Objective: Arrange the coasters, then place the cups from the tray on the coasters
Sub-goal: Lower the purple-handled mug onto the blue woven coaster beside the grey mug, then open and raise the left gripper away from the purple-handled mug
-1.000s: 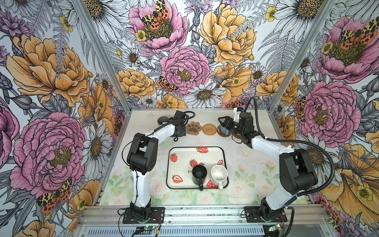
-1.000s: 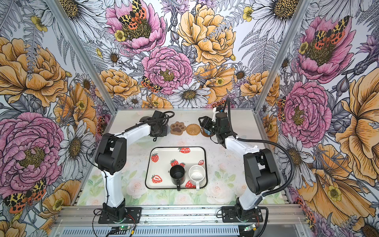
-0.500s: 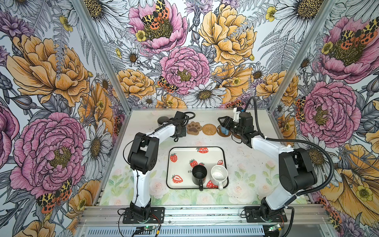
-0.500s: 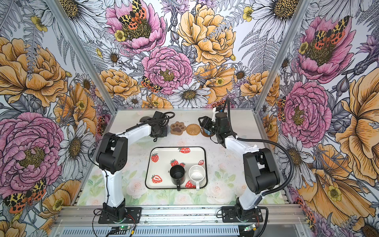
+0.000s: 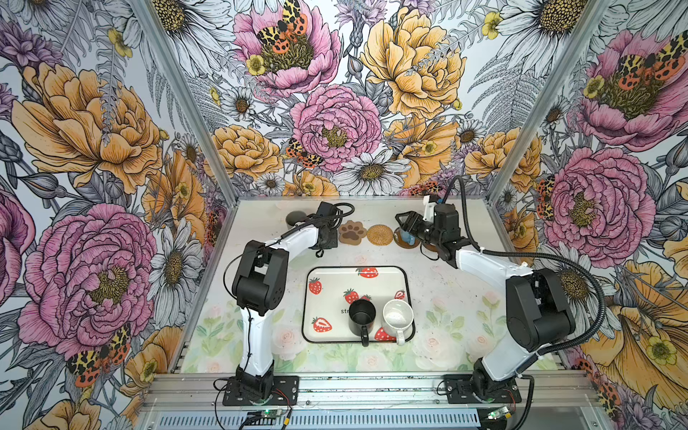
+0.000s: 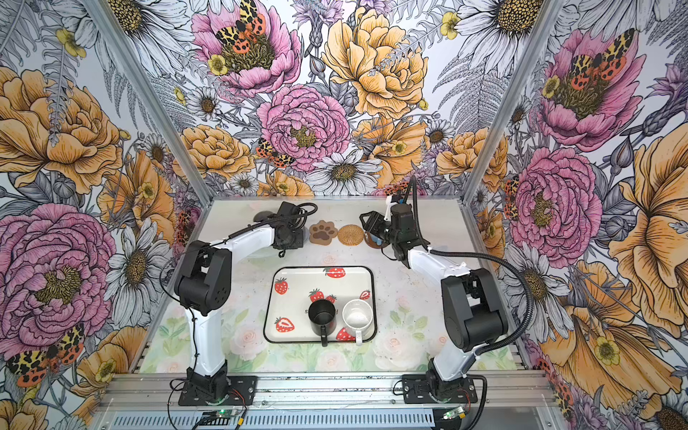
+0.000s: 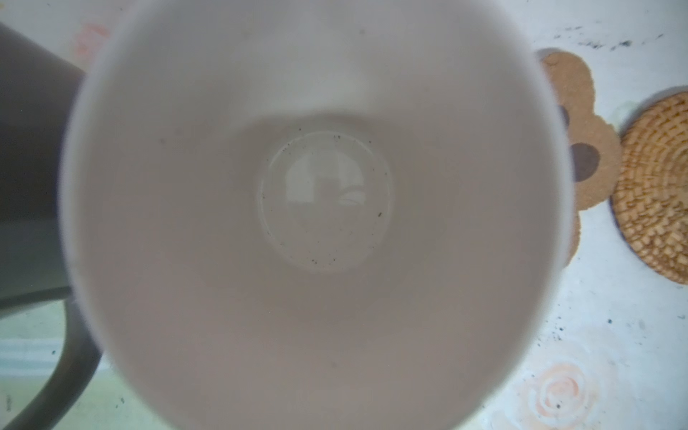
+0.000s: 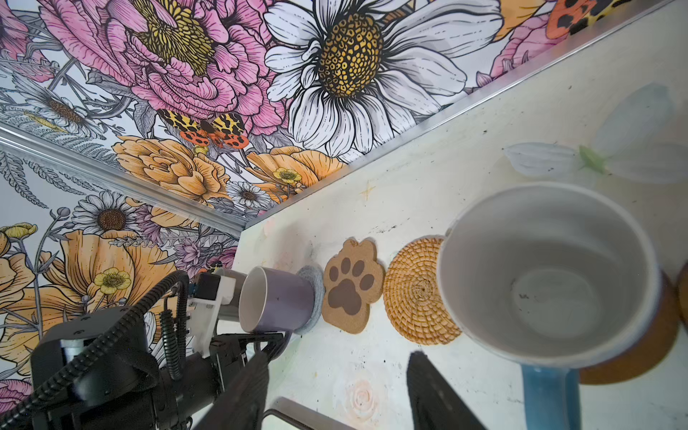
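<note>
Currently the coasters lie in one row along the back of the worktop, each a seat for one cup. The lavender cup [image 8: 275, 298] meets the grey coaster [image 8: 315, 294]. The left gripper [image 5: 327, 238] hangs directly over it, probably to seat it squarely; whether it is clamped on the cup I cannot tell. The right gripper [image 8: 340, 363] is spread apart and empty beside the blue cup [image 8: 547, 275], which rests on a brown coaster [image 8: 633, 365], so that placement looks finished. The black cup [image 5: 362, 316] and speckled cup [image 5: 397, 316] wait on the tray [image 5: 324, 283]. The paw coaster [image 5: 352, 232] and straw coaster [image 5: 379, 235] are bare.
</note>
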Available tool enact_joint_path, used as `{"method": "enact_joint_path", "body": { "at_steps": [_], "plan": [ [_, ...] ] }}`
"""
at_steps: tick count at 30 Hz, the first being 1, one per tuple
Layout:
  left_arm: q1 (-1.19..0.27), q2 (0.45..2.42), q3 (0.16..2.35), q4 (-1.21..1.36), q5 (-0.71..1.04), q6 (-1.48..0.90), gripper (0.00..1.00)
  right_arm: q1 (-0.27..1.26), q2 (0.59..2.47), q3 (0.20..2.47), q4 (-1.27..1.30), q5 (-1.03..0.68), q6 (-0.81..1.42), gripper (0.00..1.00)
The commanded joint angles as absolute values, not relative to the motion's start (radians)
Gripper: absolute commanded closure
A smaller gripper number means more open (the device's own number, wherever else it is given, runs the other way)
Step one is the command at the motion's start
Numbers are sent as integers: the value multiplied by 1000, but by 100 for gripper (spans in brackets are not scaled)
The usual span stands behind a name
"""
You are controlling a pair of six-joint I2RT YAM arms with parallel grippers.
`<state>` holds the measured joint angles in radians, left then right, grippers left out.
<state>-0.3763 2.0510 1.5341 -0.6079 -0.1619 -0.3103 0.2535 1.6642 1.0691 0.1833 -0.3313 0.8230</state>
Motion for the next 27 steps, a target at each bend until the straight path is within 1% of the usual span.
{"method": "enact_joint_path", "body": {
  "at_steps": [1, 5, 9, 13, 27],
  "plan": [
    [-369, 2041, 1554, -546, -138, -307, 91, 247, 1681, 1103, 184, -345, 830, 38],
    [-368, 2037, 1553, -547, -131, -307, 80, 246, 1683, 1105, 183, -346, 830, 38],
    [-367, 2031, 1551, -549, -130, -307, 64, 246, 1685, 1107, 183, -349, 830, 38],
    [-366, 2019, 1543, -549, -130, -306, 53, 247, 1683, 1105, 182, -350, 833, 39],
    [-368, 1898, 1480, -546, -134, -319, 45, 247, 1669, 1100, 183, -345, 838, 39]
  ]
}}
